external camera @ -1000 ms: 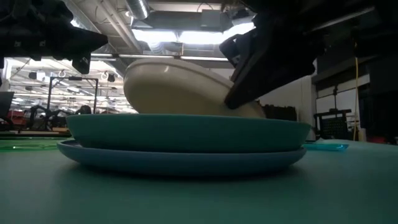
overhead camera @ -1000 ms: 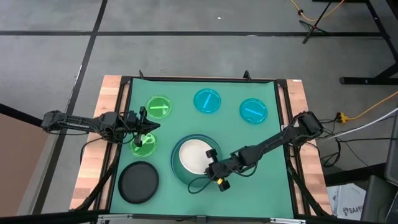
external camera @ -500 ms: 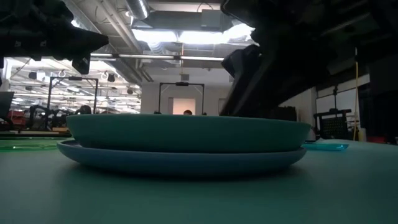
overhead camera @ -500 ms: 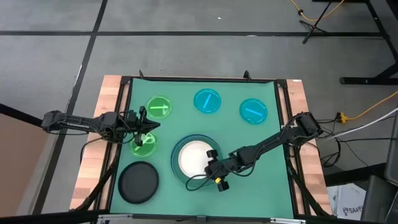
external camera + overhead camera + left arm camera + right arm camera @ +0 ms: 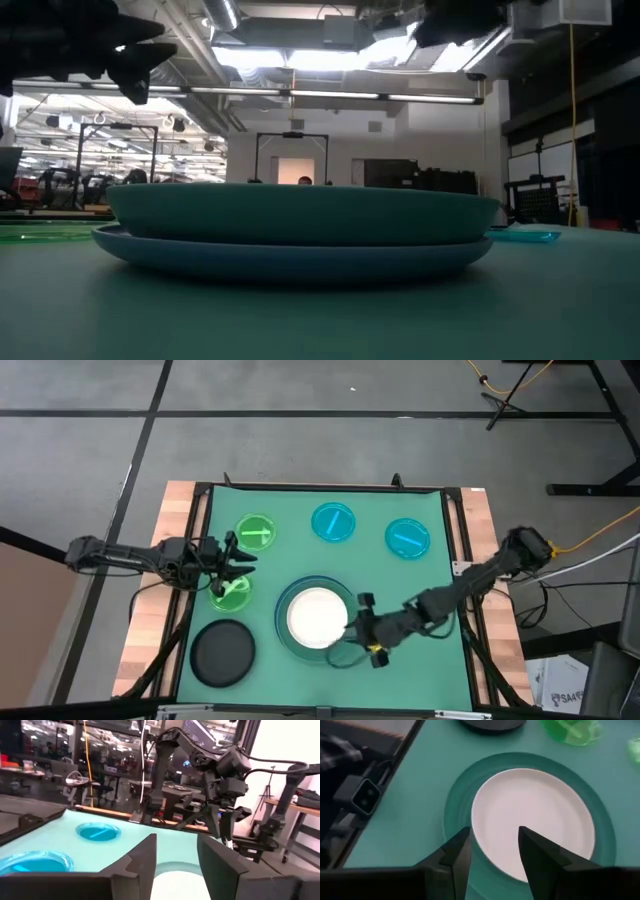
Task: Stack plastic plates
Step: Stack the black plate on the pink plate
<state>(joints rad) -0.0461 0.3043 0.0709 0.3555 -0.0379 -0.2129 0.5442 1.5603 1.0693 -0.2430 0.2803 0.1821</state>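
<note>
The green mat (image 5: 420, 585) covers the table, with wooden edges (image 5: 150, 610) showing on both sides. Largest on it is the stack near the front middle: the teal-green plate (image 5: 283, 600) sits on the blue plate (image 5: 290, 262), whose rim shows beneath it in the low view, and the white plate (image 5: 318, 616) lies flat inside the teal-green one. The black plate (image 5: 222, 654) lies alone toward the front left corner, near the stack but apart from it.

4 small plates lie around them: 2 cyan plates (image 5: 333, 522) (image 5: 407, 538) toward the far edge, 1 bright green plate (image 5: 254, 531) at far left, and a second bright green plate (image 5: 231, 595) between that one and the black plate.

The right gripper (image 5: 364, 614) hovers just beside the stack's right rim, its fingers (image 5: 454, 862) parted and holding nothing; the white plate lies just ahead of them, free of contact. The left gripper (image 5: 236, 566) hangs over the nearer bright green plate, fingers (image 5: 145, 860) spread apart, nothing between them. Nothing lies between either gripper and the plates.
</note>
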